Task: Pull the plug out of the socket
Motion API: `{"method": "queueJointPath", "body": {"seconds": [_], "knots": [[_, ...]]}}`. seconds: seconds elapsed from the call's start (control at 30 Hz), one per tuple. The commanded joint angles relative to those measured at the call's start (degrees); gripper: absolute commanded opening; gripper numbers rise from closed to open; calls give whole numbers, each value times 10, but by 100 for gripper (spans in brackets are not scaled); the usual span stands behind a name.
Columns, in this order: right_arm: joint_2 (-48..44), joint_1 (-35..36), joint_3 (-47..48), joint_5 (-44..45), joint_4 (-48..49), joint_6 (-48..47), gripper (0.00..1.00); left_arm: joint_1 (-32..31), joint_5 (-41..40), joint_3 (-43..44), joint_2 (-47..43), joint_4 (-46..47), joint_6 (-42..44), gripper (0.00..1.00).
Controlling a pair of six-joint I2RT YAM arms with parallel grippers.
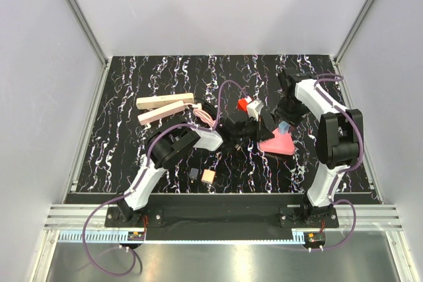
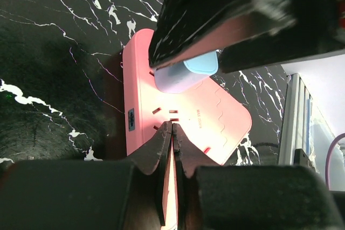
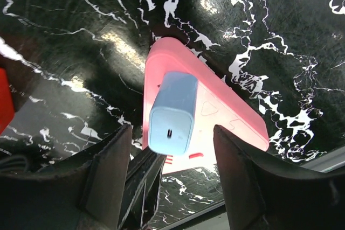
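The bench [image 1: 119, 130] is a black slab veined with white, like marble. It is boxed in by plain pale walls with aluminium posts at the corners and a metal rail along the near edge. Two cream wooden bars [image 1: 164, 106] lie side by side toward the far left. A red cube [image 1: 243, 104] sits near the middle, and a small tan cube [image 1: 208, 176] lies close to the front beside a darker little block [image 1: 193, 173]. The socket [image 1: 279, 142] is a flat pink triangular block with rounded corners, lying flat right of centre between the two arms. Its top face shows short dark slots and faint raised markings. The plug [image 3: 172, 111], a pale blue box-shaped adapter with a small slot in its end, stands seated in the socket's top face. The right end effector [image 3: 172, 129] is spread open from above, one dark finger on each side of the plug with bench showing in the gaps. The left end effector [image 2: 171, 130] has its fingertips drawn together, their tips against the socket's face near the slots. I cannot tell whether it actually pinches the pink edge.
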Motion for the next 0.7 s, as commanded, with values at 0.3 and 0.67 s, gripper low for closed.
{"method": "queueJointPath", "body": {"seconds": [0.3,0.67], "knots": [[36,0,39,32,-27,29,64,-3,-11,18,30,-6,8,7],[55,-2,41,36,-35,34,55,-3,6,52,50,-22,5,6]]}}
